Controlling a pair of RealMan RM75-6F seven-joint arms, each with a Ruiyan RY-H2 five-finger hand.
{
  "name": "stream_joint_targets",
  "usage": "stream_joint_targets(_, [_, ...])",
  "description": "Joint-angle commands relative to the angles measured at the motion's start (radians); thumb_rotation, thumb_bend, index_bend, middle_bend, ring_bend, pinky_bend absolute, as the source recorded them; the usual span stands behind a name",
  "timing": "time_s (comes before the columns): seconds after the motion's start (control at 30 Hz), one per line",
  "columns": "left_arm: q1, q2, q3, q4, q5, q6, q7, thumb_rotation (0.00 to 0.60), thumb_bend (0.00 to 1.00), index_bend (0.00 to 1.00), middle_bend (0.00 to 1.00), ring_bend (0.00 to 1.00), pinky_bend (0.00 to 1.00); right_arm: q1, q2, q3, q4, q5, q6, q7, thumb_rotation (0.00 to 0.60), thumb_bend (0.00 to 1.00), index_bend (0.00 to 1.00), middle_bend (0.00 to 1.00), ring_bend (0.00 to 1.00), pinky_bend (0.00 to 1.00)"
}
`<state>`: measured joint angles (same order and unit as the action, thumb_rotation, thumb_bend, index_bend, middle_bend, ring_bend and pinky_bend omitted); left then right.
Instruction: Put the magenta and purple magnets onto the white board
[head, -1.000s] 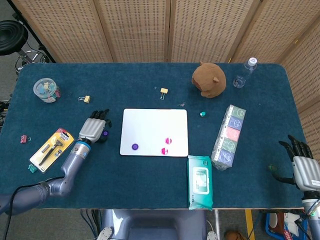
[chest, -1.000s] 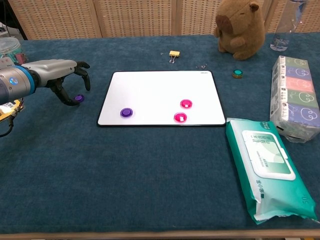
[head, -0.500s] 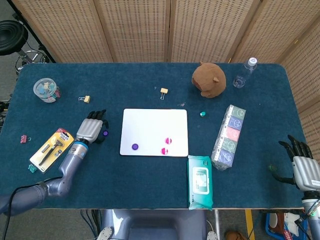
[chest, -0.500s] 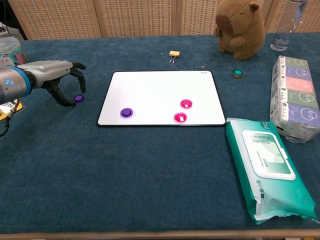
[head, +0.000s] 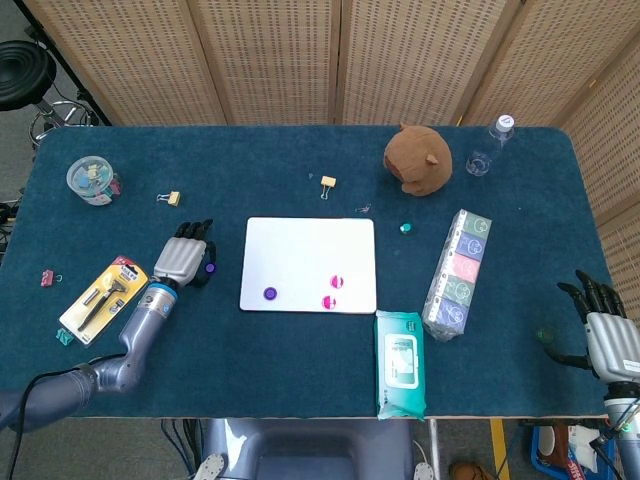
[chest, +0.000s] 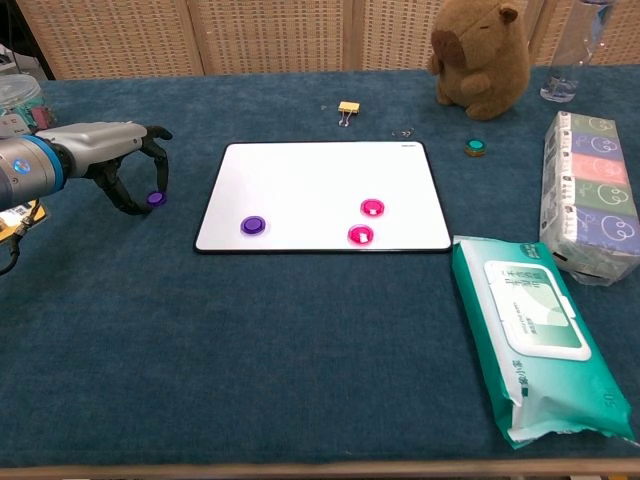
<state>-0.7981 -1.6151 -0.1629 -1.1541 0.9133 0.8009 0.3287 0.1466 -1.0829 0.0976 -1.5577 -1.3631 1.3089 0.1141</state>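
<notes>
Magnets first: a loose purple magnet (chest: 155, 198) sits on the blue cloth left of the white board (chest: 320, 175), caught between the dark fingertips (chest: 160, 172) of the left hand (chest: 120, 160). The fingers curl down around it in a pinch, though whether it is lifted off the cloth cannot be told. In the head view the same magnet (head: 211, 267) shows at the edge of that hand (head: 182, 257), beside the board (head: 309, 252).

On the board lie one purple magnet (chest: 253, 225) near the lower left and two magenta magnets (chest: 372, 208) (chest: 359, 235) close together toward the lower right.

The right hand (head: 605, 330) hangs at the table's far right edge, fingers spread and holding nothing.

Further out: a teal wipes pack (chest: 535, 345) and a tall box of patterned panels (chest: 590, 195), whose printing is too small to read; a brown plush animal (chest: 482, 55); a yellow binder clip (chest: 348, 108); a small green magnet (chest: 475, 147); a razor in yellow packaging (head: 103, 298), lettering illegible.
</notes>
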Motion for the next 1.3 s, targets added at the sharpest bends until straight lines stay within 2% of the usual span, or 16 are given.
stream_joint_targets(0.03, [0.001,0.002,-0.001,-0.001,0.001,0.000,-0.001,0.600,0.33,0.58,0.00,0.00,0.00,0.000,0.000,0.000,0.000,0.000,0.000,0.000,0.600,0.00,0.14,0.00,0.00,0.00])
stream_joint_targets(0.17, [0.004,0.016,-0.006,-0.019,0.010,0.005,-0.011,0.600,0.34,0.58,0.00,0.00,0.00,0.000,0.001,0.000,-0.001,0.000,0.000,0.001,0.600,0.00,0.14,0.00,0.00,0.00])
stream_joint_targets(0.43, [-0.001,0.071,-0.026,-0.128,0.034,0.040,0.000,0.600,0.33,0.58,0.00,0.00,0.00,0.000,0.002,0.002,-0.003,0.004,-0.002,0.001,0.600,0.00,0.15,0.00,0.00,0.00])
stream_joint_targets(0.7, [-0.064,0.076,-0.062,-0.260,0.024,0.036,0.057,0.600,0.34,0.58,0.00,0.00,0.00,0.001,0.001,0.002,-0.003,0.003,-0.004,0.000,0.600,0.00,0.16,0.00,0.00,0.00])
stream_joint_targets(0.87, [-0.122,0.038,-0.066,-0.283,-0.043,0.028,0.147,0.600,0.34,0.58,0.00,0.00,0.00,0.001,0.003,0.003,0.001,0.006,-0.005,0.005,0.600,0.00,0.16,0.00,0.00,0.00])
stream_joint_targets(1.07, [-0.208,-0.048,-0.076,-0.257,-0.198,0.066,0.296,0.600,0.33,0.59,0.00,0.00,0.00,0.001,0.005,0.006,0.011,0.012,-0.010,0.023,0.600,0.00,0.16,0.00,0.00,0.00])
stream_joint_targets(1.3, [-0.236,-0.085,-0.068,-0.217,-0.274,0.087,0.340,0.600,0.34,0.59,0.00,0.00,0.00,0.001,0.008,0.008,0.017,0.015,-0.014,0.039,0.600,0.00,0.16,0.00,0.00,0.00])
